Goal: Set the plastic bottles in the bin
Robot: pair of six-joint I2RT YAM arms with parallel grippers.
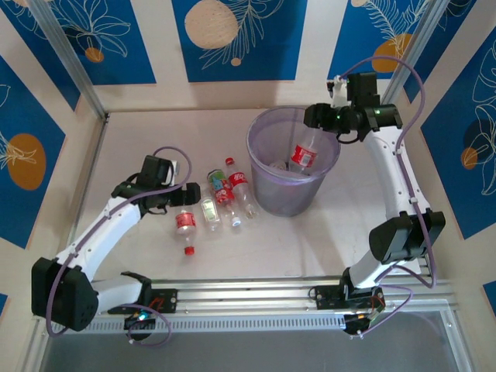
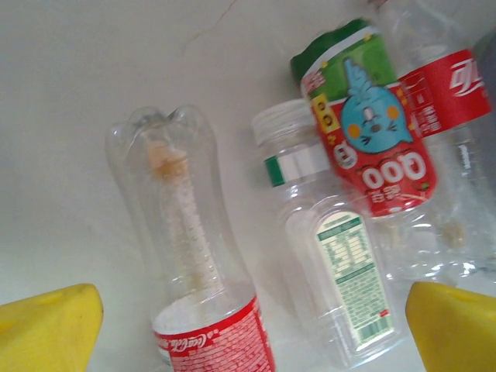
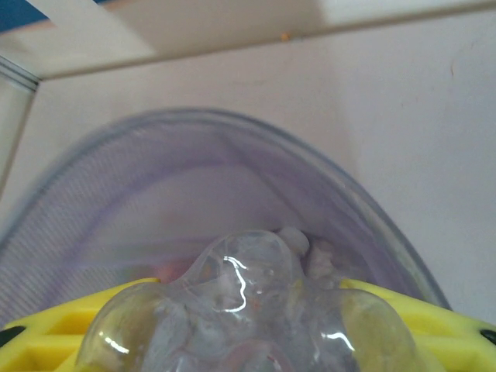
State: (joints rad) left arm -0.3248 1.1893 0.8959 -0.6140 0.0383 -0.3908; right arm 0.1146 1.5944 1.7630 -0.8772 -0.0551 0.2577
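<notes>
The pale-purple bin [image 1: 263, 182] stands at the table's back middle. My right gripper [image 1: 315, 117] hovers over its right rim, shut on a clear bottle with a red label [image 1: 304, 156] that hangs down inside the bin. In the right wrist view the bottle's base [image 3: 240, 310] sits between the yellow fingers [image 3: 46, 341], with the bin's rim [image 3: 372, 209] beyond. Left of the bin several bottles lie together. My left gripper [image 1: 186, 195] is open above a red-label bottle [image 1: 184, 222]; this bottle [image 2: 194, 256] lies between the fingertips [image 2: 46, 329]. Beside it lie a clear bottle [image 2: 333, 263] and a green-topped one [image 2: 372, 132].
A red-capped bottle [image 1: 240, 184] lies closest to the bin's left side. A red cap [image 1: 187, 250] shows at the near end of the left bottle. Walls enclose the table on three sides, and an aluminium rail [image 1: 256, 291] runs along the front.
</notes>
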